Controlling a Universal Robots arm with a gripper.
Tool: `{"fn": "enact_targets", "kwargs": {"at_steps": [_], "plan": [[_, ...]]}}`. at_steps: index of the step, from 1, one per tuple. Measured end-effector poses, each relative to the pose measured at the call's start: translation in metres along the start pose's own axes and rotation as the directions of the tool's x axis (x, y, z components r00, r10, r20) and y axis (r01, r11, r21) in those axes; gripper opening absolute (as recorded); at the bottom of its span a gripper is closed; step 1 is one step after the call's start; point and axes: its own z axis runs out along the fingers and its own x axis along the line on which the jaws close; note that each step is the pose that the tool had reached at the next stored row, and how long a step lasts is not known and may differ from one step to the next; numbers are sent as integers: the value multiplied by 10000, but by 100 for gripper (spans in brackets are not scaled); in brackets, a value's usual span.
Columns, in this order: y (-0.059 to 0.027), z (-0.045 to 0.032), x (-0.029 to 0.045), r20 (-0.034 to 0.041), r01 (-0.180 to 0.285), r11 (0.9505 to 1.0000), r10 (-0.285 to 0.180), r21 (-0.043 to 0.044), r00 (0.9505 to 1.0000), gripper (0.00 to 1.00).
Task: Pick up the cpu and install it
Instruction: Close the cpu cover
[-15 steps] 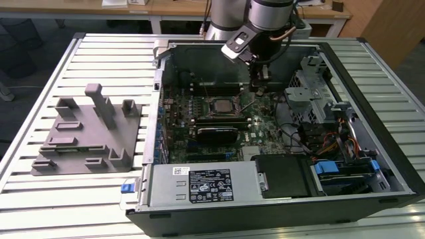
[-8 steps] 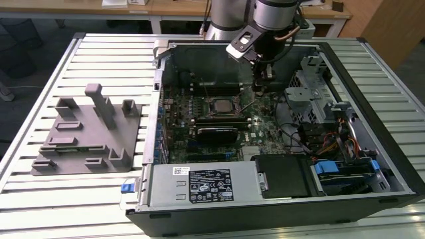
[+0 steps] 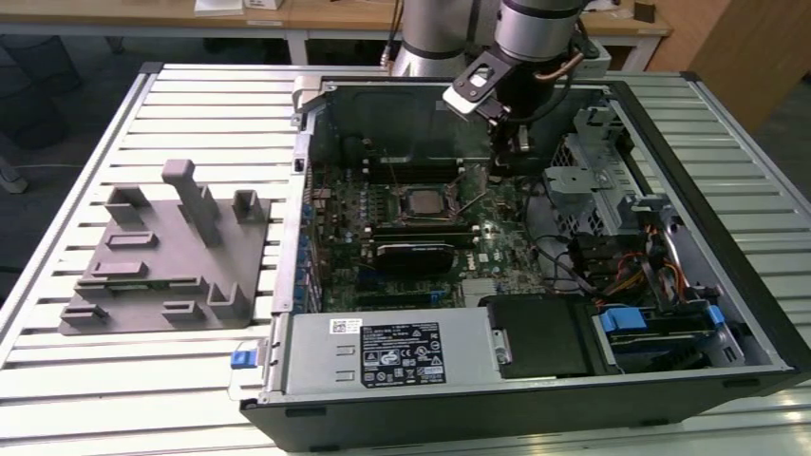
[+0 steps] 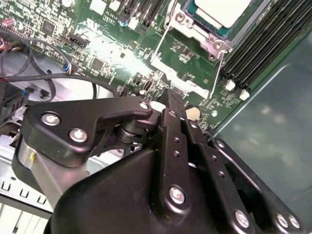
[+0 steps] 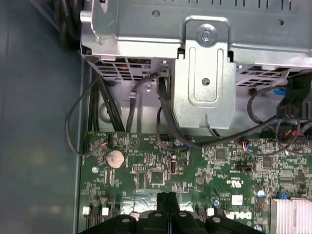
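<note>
- Tabletop [image 3: 190, 104]: slatted metal, carrying the open computer case and the grey fixture.
- Computer case [image 3: 405, 119]: lies on its side with the panel off and the interior exposed.
- Grey fixture [image 3: 165, 252]: sits on the tabletop at the exterior view's left, just beside the case. No chip is visible on it.
- Motherboard [image 3: 500, 242]: sits on the floor of the case, with the socket near its middle.
- Tool [image 3: 518, 150]: reaches down into the case, low over the motherboard and to the exterior view's right of the socket. In the first wrist view the fingers are clenched together with nothing between them.
- Cpu [image 4: 222, 9]: pale metal top facing up, lying inside the socket frame, apart from the tool.
- Status, as a judgement: the pick and the placement look done. Whether the socket's retaining frame and lever are latched cannot be told.
</note>
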Motion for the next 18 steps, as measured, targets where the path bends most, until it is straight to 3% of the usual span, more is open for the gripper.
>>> {"fn": "enact_targets", "kwargs": {"at_steps": [11, 18], "plan": [[19, 160, 9, -1, 4, 10000, -4, 48, 10000, 11], [-97, 178, 12, -1, 11, 10000, -11, 48, 10000, 11]]}}
